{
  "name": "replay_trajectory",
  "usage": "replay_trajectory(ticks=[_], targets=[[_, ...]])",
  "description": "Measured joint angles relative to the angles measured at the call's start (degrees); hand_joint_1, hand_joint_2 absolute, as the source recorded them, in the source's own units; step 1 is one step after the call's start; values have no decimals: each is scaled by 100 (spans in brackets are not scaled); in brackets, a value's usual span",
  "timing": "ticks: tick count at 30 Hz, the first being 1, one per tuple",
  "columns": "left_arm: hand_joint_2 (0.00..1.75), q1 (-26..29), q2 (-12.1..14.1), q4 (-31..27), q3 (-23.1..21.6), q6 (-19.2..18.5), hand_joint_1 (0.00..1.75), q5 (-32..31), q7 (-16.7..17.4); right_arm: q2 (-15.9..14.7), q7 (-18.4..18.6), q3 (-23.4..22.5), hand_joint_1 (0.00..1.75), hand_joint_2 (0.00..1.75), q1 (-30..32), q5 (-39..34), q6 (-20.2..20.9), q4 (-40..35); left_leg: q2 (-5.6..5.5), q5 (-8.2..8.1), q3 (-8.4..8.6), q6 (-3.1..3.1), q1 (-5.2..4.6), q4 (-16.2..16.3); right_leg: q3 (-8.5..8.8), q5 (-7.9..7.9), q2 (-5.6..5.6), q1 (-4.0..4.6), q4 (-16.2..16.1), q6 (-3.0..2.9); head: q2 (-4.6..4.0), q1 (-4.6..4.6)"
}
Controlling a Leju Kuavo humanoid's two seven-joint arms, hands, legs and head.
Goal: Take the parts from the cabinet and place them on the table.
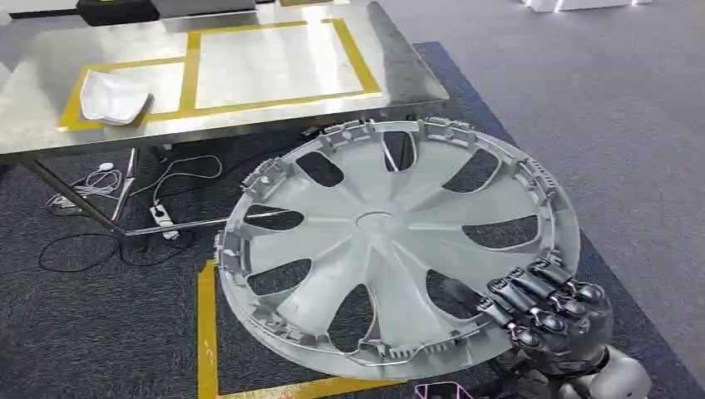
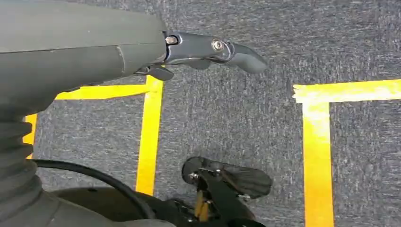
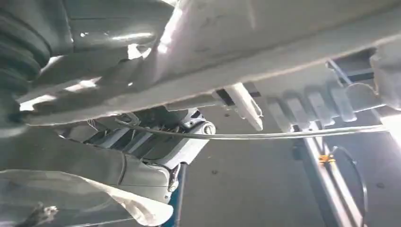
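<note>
A large grey wheel cover [image 1: 391,245] with several spokes is held out flat in front of me, above the carpet and short of the steel table [image 1: 399,71]. My right hand [image 1: 544,312] grips its near right rim, dark fingers curled over the edge. The right wrist view looks along the cover's underside [image 3: 265,42], with its clips and wire ring [image 3: 283,135]. My left hand [image 2: 203,49] hangs beside my body above the floor, its fingers loosely extended and holding nothing.
On the table lies a white part [image 1: 112,96] inside a yellow-taped box at its left; a larger taped box [image 1: 274,58] sits to its right. Cables and a power strip [image 1: 162,218] lie under the table. Yellow tape lines [image 1: 206,332] mark the dark carpet.
</note>
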Motion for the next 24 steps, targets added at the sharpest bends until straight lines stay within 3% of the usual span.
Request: replay_trajectory(ticks=[3, 4, 5, 6, 8, 9, 10, 11, 13, 14, 15, 18, 20, 21, 23, 24], targets=[[175, 5, -2, 0, 0, 26, 0, 59, -20, 0, 0, 18, 175, 175, -44, -162, 2, 46, -28, -10, -45, 72, -18, 18, 61, 23, -41, -4, -47, 82, 0, 6], [175, -7, -11, 0, 2, 37, 0, 74, -20, 0, 2, 31, 175, 175, -84, -182, 0, 61, -34, 29, 1, 124, 35, -54, 58, -15, 12, -12, -38, 128, 0, 2], [175, -27, -13, 0, 4, 37, 0, 77, -18, 0, 2, 53, 175, 175, -135, -186, 0, 90, -39, 33, 17, 151, 47, -81, -13, -106, 232, -26, 68, 147, 0, 33], [175, -70, -13, 0, 7, 35, 0, 94, -9, 0, 2, 70, 175, 175, -171, -186, 0, 107, -44, 34, 13, 182, 51, -81, -173, -288, 373, -33, 397, 148, 0, 41], [175, -133, -15, 0, 13, 13, 0, 105, 11, 0, 0, 98, 175, 175, -208, -184, 0, 166, -87, 22, 13, 203, 44, -79, -647, -653, 456, -36, 1320, 170, 0, 50], [175, -147, -13, 0, 22, 0, 0, 107, 11, 2, 0, 122, 175, 175, -216, -182, 2, 197, -111, 19, 16, 208, 40, -74, -849, -728, 465, -33, 1659, 180, 0, 55], [175, -154, -9, 0, 26, -4, 0, 107, 11, 2, 0, 131, 175, 175, -215, -177, 0, 221, -138, 16, 25, 210, 39, -72, -919, -654, 465, -36, 1714, 182, 0, 50], [175, -159, -7, 0, 26, -13, 0, 107, 8, 2, 0, 138, 175, 175, -217, -169, 0, 243, -164, 10, 36, 206, 39, -68, -868, -457, 465, -37, 1521, 178, 0, 55], [175, -156, -9, 0, 31, -20, 0, 107, -2, 2, 0, 153, 175, 175, -223, -164, 0, 267, -218, -13, 64, 180, 45, -56, -461, 134, 466, -43, 569, 155, 0, 55], [175, -156, -11, 0, 31, -17, 0, 107, -5, 2, 0, 160, 175, 175, -243, -164, 0, 273, -233, -32, 65, 151, 45, -44, -293, 254, 479, -45, 147, 142, 0, 57], [175, -164, -9, 0, 33, -15, 0, 105, -9, 2, 0, 173, 175, 175, -278, -164, 2, 284, -243, -48, 29, 117, -3, -4, -198, 182, 500, -32, 44, 137, 0, 55], [175, -160, -7, 0, 33, 4, 0, 85, -31, 7, 2, 208, 175, 175, -306, -162, 0, 297, -255, -6, 4, 42, 24, -32, -211, 175, 509, -3, 44, 46, 0, 35], [175, -160, -2, 0, 33, 18, 0, 70, -51, 9, 0, 212, 175, 175, -316, -153, 0, 300, -231, -105, -12, -26, 30, 69, -170, 207, 482, -53, -5, -26, 0, 35], [175, -165, -2, 0, 35, 20, 0, 70, -57, 11, 0, 214, 175, 175, -315, -149, 0, 302, -203, -262, -118, -59, 32, 309, -158, 196, 470, -54, -5, -56, 0, -13], [175, -166, -2, 0, 35, 20, 0, 55, -72, 15, 0, 216, 175, 175, -318, -149, 0, 308, -191, -659, -518, -100, 55, 1180, -139, 180, 443, -47, -4, -80, 0, -2], [175, -160, -2, 0, 35, 20, 0, 55, -72, 15, 0, 219, 175, 175, -321, -145, 0, 315, -191, -770, -708, -110, 58, 1562, -132, 171, 436, -45, -3, -92, 0, -9]])
